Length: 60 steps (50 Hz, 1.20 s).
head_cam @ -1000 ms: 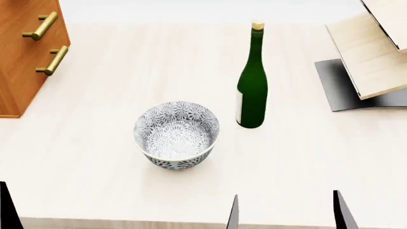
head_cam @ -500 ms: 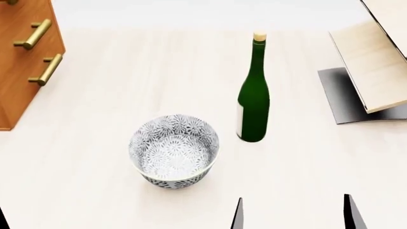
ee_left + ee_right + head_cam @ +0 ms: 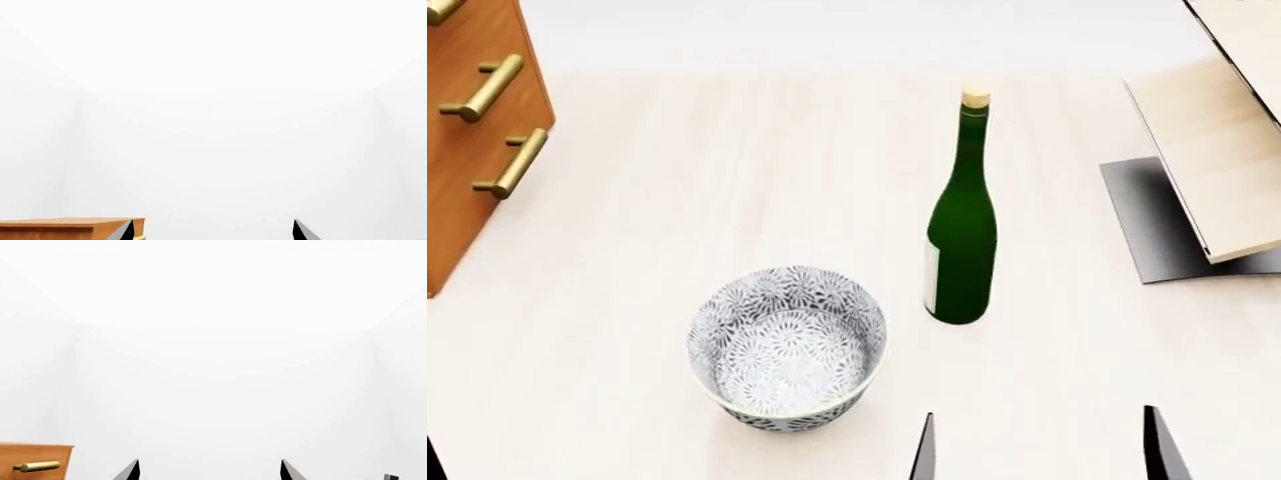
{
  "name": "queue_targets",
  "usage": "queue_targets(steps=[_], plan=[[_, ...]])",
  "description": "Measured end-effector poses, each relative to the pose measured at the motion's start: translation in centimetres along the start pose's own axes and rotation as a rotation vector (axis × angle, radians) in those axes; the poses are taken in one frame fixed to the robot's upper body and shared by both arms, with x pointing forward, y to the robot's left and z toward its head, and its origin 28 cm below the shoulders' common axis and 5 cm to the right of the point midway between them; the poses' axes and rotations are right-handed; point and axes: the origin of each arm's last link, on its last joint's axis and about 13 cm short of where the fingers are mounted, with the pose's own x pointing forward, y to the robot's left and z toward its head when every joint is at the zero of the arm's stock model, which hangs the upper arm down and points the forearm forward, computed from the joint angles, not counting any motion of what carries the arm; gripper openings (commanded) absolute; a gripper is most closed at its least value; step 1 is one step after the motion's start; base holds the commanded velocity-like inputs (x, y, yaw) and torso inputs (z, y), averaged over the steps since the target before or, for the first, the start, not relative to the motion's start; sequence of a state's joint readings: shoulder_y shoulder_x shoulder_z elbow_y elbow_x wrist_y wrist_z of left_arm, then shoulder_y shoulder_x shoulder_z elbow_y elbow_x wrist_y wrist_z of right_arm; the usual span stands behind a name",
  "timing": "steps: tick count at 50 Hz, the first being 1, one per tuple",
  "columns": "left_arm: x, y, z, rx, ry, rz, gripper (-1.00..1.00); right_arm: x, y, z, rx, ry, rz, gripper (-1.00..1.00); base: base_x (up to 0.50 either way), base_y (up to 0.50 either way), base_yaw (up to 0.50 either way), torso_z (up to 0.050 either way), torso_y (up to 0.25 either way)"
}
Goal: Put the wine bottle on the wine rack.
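Observation:
The wine bottle point(image 3: 961, 235), dark green with a tan cork and a white label, stands upright at the middle of the pale table. The wine rack point(image 3: 1217, 165), slanted light wood boards on a grey metal base, sits at the right edge, partly cut off. My right gripper point(image 3: 1041, 448) is open at the bottom edge, near side of the bottle and apart from it. Its wrist view shows the right gripper point(image 3: 210, 471) with nothing between the tips. The left gripper point(image 3: 213, 231) is open and empty, and only a dark sliver of it shows at the head view's bottom left corner.
A patterned grey-and-white bowl point(image 3: 787, 345) stands on the table, left of the bottle and nearer to me. A reddish-brown cabinet point(image 3: 474, 150) with brass handles occupies the far left. Both wrist views face white walls, with the cabinet point(image 3: 67, 227) low in frame.
The head view has shifted: bottle, bowl and rack sit lower in the picture and the cabinet further left. Both grippers stay open at the bottom edge.

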State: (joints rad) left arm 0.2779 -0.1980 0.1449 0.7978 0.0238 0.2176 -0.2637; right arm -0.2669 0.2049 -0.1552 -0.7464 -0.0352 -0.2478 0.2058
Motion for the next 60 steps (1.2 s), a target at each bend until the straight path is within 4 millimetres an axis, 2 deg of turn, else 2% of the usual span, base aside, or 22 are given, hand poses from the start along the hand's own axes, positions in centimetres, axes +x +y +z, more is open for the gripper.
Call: queue_targets(steps=[60], plan=[[-0.11,-0.16,0.00,0.012,-0.007,-0.007,1.00,-0.06,0.06,-0.25,-0.010,0.003,0.005,1.00,0.11,0.00,0.00,0.000,0.000]])
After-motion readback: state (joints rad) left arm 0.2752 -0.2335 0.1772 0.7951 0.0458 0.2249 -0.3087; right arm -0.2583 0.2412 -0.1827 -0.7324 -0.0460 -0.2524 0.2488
